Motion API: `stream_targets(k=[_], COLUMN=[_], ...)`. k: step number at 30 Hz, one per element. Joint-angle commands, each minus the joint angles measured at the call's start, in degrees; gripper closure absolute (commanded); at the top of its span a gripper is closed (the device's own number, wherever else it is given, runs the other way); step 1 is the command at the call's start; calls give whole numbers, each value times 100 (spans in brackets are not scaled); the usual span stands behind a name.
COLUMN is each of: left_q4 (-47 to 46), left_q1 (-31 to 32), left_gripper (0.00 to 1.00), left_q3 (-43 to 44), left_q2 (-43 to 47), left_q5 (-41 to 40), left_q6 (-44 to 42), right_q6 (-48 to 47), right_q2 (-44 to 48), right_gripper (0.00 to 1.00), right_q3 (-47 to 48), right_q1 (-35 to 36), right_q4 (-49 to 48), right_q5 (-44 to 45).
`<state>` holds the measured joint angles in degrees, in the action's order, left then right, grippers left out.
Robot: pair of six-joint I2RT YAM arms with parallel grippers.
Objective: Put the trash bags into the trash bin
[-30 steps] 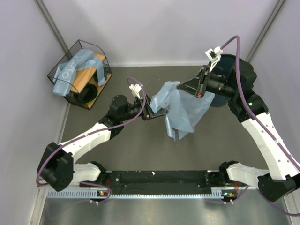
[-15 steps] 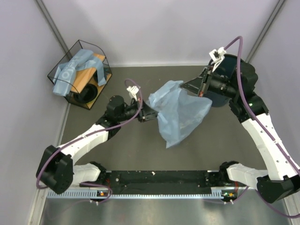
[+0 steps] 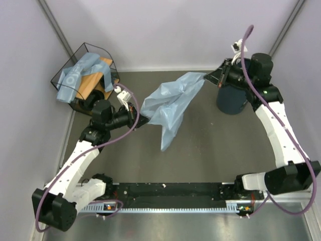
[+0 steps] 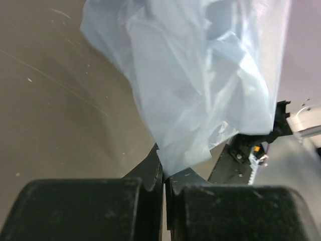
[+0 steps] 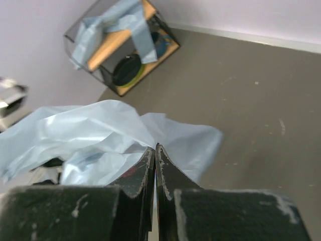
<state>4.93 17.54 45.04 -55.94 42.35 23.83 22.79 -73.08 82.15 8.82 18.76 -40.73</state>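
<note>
A crinkly light-blue trash bag [image 3: 169, 102] hangs stretched in the air between both arms. My left gripper [image 3: 142, 117] is shut on its lower left edge; in the left wrist view the film [image 4: 200, 85] rises from the closed left gripper [image 4: 164, 170]. My right gripper [image 3: 210, 76] is shut on the bag's upper right corner, and the film [image 5: 95, 135] spreads from the right gripper's tips [image 5: 155, 149]. The dark blue-grey trash bin [image 3: 231, 98] stands upright under the right arm, partly hidden by it. More trash bags [image 3: 80, 73] lie draped over a wire basket.
The black wire-framed basket [image 3: 86, 78] with a wooden base sits at the back left corner, also seen in the right wrist view [image 5: 123, 47]. Pale walls close the table on three sides. The arm bases and a black rail [image 3: 170, 191] line the near edge.
The left gripper has shut on the bag and pulled back to the left. The right gripper has drawn away to the back right, uncovering the bin, so the bag is stretched out between them.
</note>
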Motion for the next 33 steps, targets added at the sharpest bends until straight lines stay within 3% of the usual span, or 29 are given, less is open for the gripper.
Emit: stream_targets(k=[1, 8, 13, 15, 19, 23, 26, 27, 28, 29, 31, 33], left_q4=[350, 1115, 775, 633, 465, 535, 1018, 1819, 2436, 2895, 3303, 3155], left_q1=[-110, -892, -928, -788, 203, 338, 338, 346, 581, 758, 1266, 1480], left_gripper=[100, 100, 100, 100, 100, 100, 100, 100, 100, 100, 100, 100], left_q3=[321, 400, 550, 594, 594, 357, 383, 461, 593, 733, 578, 175], left_q2=[312, 462, 164, 40, -241, -189, -93, -84, -40, -13, 231, 390], left_q5=[-191, 116, 833, 1109, 1162, 1248, 1652, 2054, 1997, 1849, 1409, 1058], left_q6=[-1231, -1988, -1927, -1708, -1417, -1591, -2355, -2836, -4102, -4637, -5299, -5354], right_q6=[-704, -1188, -1189, -1250, -1259, -1092, -1215, -1363, -1399, -1434, -1400, -1138], right_q2=[-452, -742, -1050, -1208, -1498, -1543, -1437, -1420, -1428, -1463, -1560, -1683], right_gripper=[100, 100, 100, 100, 100, 100, 100, 100, 100, 100, 100, 100], right_q3=[468, 645, 644, 706, 1100, 1417, 1480, 1471, 1471, 1471, 1575, 1768], right_q1=[-99, -539, -382, -197, 461, 542, 577, 586, 577, 586, 586, 621], right_q4=[285, 488, 488, 505, 541, 391, 233, 224, 146, 102, -39, -311], right_q5=[645, 882, 865, 839, 637, 329, 346, 416, 573, 627, 663, 672])
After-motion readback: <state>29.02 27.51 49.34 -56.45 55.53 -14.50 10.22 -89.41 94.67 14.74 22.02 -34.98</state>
